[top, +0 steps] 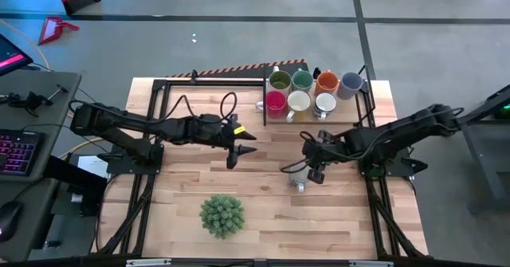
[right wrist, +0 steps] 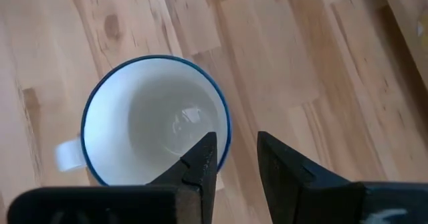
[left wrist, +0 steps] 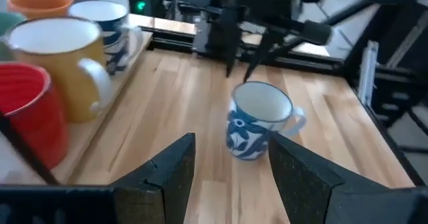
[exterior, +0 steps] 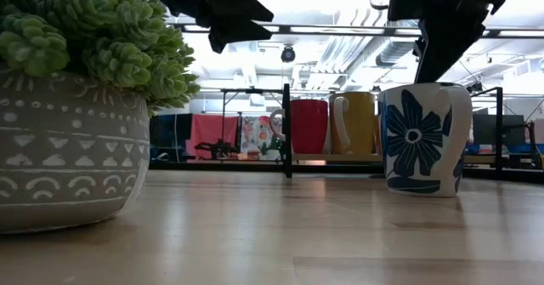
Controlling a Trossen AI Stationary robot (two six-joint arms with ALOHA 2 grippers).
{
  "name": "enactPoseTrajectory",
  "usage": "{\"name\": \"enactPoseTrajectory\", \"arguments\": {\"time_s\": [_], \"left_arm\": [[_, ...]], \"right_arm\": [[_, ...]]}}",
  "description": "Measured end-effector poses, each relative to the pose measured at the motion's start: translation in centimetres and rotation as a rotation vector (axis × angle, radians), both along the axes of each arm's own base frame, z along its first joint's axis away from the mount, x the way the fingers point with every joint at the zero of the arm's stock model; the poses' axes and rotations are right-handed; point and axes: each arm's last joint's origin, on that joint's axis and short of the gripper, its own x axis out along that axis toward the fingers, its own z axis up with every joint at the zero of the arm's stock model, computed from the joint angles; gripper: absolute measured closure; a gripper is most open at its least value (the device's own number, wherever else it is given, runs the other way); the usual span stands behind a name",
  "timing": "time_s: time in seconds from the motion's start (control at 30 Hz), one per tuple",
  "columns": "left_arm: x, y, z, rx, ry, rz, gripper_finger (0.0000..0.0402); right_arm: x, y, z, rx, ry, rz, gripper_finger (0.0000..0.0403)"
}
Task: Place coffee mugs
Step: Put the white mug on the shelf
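A white mug with blue flowers and a blue rim [top: 299, 181] [exterior: 423, 139] [left wrist: 257, 120] [right wrist: 154, 124] stands upright on its base on the wooden table. My right gripper [top: 309, 167] [right wrist: 235, 140] hovers open just above its rim, one finger over the hollow and one outside the wall, opposite the handle [right wrist: 67, 154]. Several more mugs stand on the tray at the far edge: olive [top: 279, 80], teal [top: 301, 80], orange [top: 327, 81], blue-grey [top: 351, 84], red [top: 276, 101], yellow, and white with a blue pattern. My left gripper [top: 239, 151] [left wrist: 231, 144] waits open at mid-table, pointing at the flowered mug.
A spiky green plant in a patterned grey pot [top: 221, 215] [exterior: 76, 98] stands near the table's near edge. A black frame [top: 264, 100] borders the mug tray. Bare wood lies between the two grippers and to the right of the plant.
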Motion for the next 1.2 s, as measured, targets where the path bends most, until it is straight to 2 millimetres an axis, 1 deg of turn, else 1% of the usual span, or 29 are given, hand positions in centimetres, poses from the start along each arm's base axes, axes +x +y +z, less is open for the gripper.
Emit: {"name": "enactPoseTrajectory", "arguments": {"time_s": [0.13,0.23,0.4,0.57,0.67,0.8,0.9,1.03,1.2], "left_arm": [[0.0,-0.7,0.1,0.052,-0.003,-0.057,0.0222],[-0.5,-0.9,0.5,0.08,-0.024,-0.066,0.0222],[-2.8,-0.8,0.1,0.05,-0.032,-0.039,0.0222],[-4.6,-0.7,0.8,0.043,-0.081,-0.035,0.0222],[-5.0,-0.8,1.3,0.058,-0.105,-0.041,0.0222],[-5.0,-0.9,1.2,0.066,-0.104,-0.047,0.0222],[-5.0,-0.9,1.2,0.06,-0.104,-0.045,0.0222],[-5.0,-0.9,1.2,0.06,-0.104,-0.045,0.0222],[-5.0,-0.9,1.2,0.06,-0.104,-0.045,0.0222]], "right_arm": [[0.3,0.1,-0.4,0.002,0.011,-0.017,0.0318],[0.4,0.2,-0.4,0.021,0.004,-0.035,0.0318],[0.7,0.4,-0.3,0.069,-0.026,-0.044,0.0318],[0.8,0.3,-0.2,0.057,-0.039,-0.047,0.0318],[0.8,0.3,-0.2,0.036,-0.043,-0.052,0.0318],[0.8,0.2,-0.2,0.016,-0.046,-0.061,0.0318],[1.1,0.3,-0.8,0.015,-0.017,-0.056,0.0318],[1.9,0.6,-2.3,0.008,0.053,-0.037,0.0318],[2.9,0.8,-3.9,0.002,0.097,-0.042,0.0318]]}}
